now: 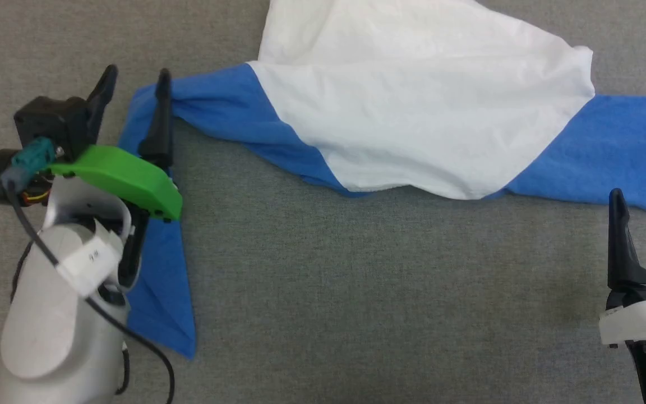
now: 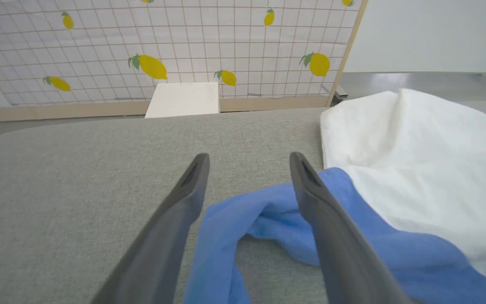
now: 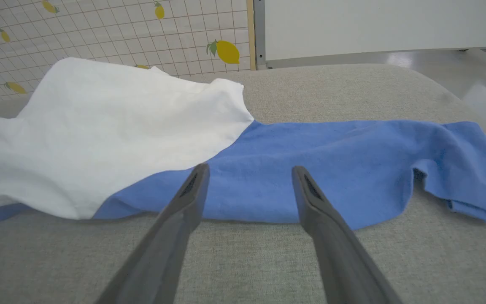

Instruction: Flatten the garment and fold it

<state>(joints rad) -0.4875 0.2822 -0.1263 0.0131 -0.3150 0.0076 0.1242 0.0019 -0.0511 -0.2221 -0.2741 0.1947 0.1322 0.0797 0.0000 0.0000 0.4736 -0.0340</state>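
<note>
Robot test lab setting, grey fabric-covered worktable (image 2: 57, 177) spreading across the near ground, lemon-print gridded screen (image 2: 184, 42) standing far left, white board (image 3: 373, 21) standing far right, glossy floor (image 3: 479, 88) shining beyond.

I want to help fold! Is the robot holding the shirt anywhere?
No, nothing is held. The left gripper and right gripper both stand open, and the garment lies loose on the grey surface.

White/blue garment (image 1: 413, 112), sleeves spread
</note>
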